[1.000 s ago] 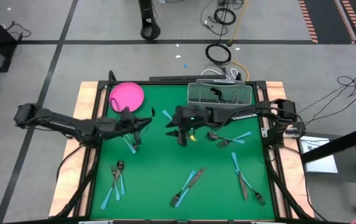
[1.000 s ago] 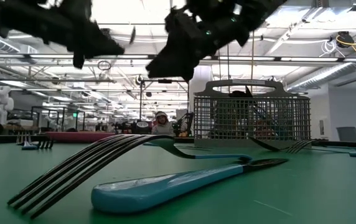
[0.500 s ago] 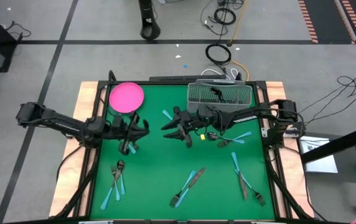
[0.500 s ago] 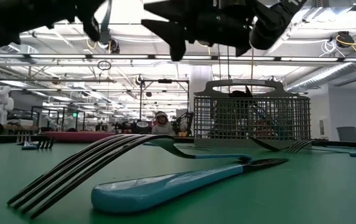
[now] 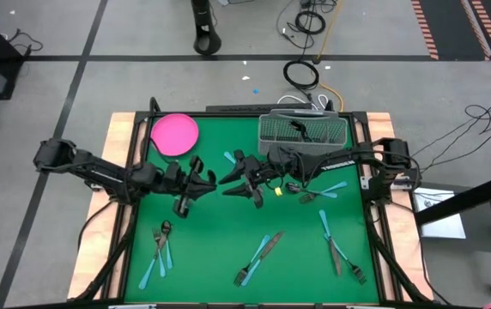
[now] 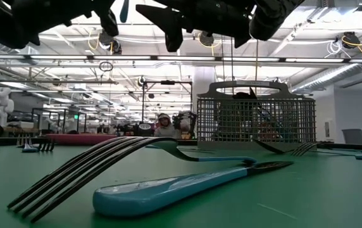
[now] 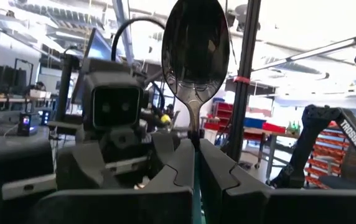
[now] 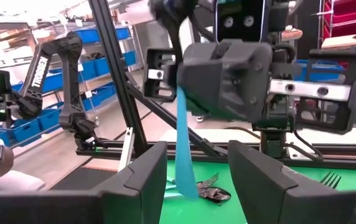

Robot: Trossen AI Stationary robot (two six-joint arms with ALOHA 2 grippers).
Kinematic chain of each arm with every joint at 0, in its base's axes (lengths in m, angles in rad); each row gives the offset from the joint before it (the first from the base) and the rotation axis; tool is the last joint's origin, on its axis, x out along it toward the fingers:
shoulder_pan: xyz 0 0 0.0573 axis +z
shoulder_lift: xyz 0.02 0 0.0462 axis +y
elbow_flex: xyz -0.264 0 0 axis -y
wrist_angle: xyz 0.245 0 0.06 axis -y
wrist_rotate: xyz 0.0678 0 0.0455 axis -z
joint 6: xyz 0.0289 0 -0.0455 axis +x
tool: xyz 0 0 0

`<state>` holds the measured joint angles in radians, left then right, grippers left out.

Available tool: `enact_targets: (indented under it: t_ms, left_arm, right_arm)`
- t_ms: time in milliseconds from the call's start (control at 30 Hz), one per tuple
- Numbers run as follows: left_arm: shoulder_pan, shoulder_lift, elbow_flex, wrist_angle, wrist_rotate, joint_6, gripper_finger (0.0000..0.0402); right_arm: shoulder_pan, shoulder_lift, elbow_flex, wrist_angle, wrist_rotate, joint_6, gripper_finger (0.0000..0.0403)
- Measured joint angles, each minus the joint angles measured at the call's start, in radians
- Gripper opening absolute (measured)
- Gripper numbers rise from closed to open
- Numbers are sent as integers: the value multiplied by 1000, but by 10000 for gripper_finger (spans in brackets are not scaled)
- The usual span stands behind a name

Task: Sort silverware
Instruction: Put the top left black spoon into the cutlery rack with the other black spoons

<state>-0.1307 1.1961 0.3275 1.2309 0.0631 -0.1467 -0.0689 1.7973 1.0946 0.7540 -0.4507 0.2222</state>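
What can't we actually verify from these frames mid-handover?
- Spoon handle: left wrist view, buried between the left end effector fingers.
- Basket contents: low view, only dark shapes behind the mesh; too small in the high view.
- Both end effectors: low view, cut off by the top edge.
- Right end effector contact with the blue handle: unclear.

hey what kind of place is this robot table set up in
Probably a robotics lab or workshop in a large industrial hall. Past the green table the low view shows a long ceiling with strip lights, the right wrist view shows shelves of blue bins, and another dark robot arm stands there.
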Motion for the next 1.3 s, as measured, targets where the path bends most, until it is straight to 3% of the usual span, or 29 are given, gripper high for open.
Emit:
enact_targets:
  t_ms: [567, 700, 833, 933, 1133, 1300]
  left_arm:
    - [23, 121, 73, -1, -11, -4, 1]
    - [23, 122, 73, 2, 12, -5, 1]
    - [23, 122, 73, -11, 14, -5, 4]
    - [24, 121, 73, -11, 14, -4, 20]
    - [26, 120, 73, -55, -5, -4, 65]
    - [43, 86, 73, -162, -9, 33, 112]
  right_arm:
    - [28, 0, 0, 3, -29, -42, 153]
    - [28, 0, 0, 3, -28, -39, 115]
    - [25, 0, 0, 3, -26, -46, 44]
    - [24, 0, 0, 3, -24, -61, 10]
    - [24, -1, 0, -22, -28, -51, 3]
    - [14, -49, 0, -151, -24, -83, 1]
